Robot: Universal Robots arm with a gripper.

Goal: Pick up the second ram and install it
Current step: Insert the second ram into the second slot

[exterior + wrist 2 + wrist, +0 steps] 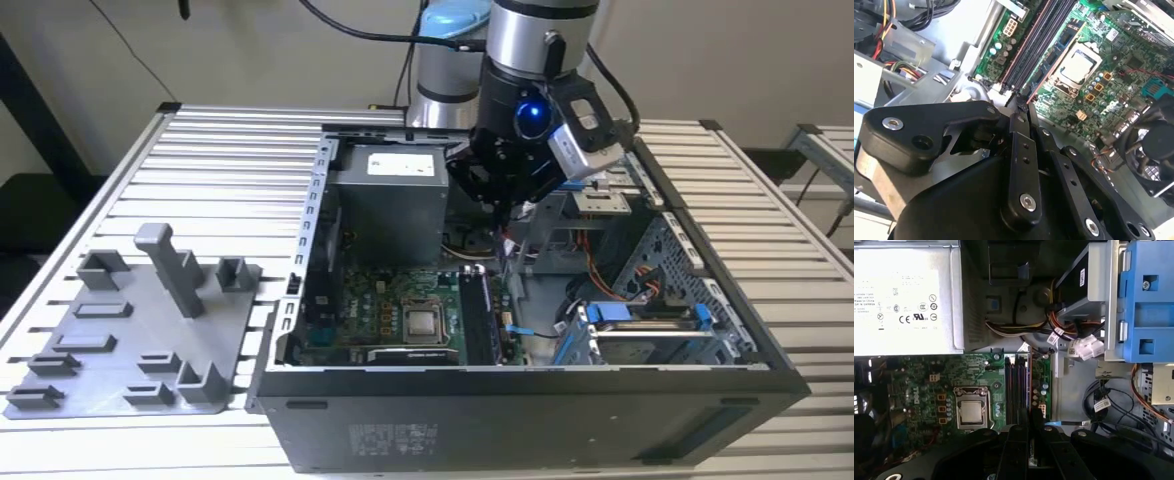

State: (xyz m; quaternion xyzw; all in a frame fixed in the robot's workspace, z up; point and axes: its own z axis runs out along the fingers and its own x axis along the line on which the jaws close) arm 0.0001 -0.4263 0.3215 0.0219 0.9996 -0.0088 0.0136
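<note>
**A:** What is nearest in the exterior view?

**B:** At the lower left I see a grey fixture plate (134, 362) with upright posts, lying on a slatted metal table (240, 150). Beside it, filling the lower centre and right, is an open computer case (534, 420), with its dark front wall closest to the camera.

**A:** And inside the case?

**B:** A green motherboard (360, 310) lies flat in the middle of the frame, with a square silver processor (424, 322) on it. Just to the right of the processor, the memory slots form a long dark strip. A blue drive bracket (641, 315) sits further right.

**A:** Where is the gripper?

**B:** The gripper (505, 205) hangs inside the case, upper centre, above the far end of the slots. It holds the second ram. In the first wrist view its black fingers (1018, 440) are drawn close together, with a narrow slit between the tips, which point at the slots.

**A:** Behind it?

**B:** A grey power supply (387, 190) sits to the left of the gripper. The arm (534, 40) rises out of the top of the frame.
</note>
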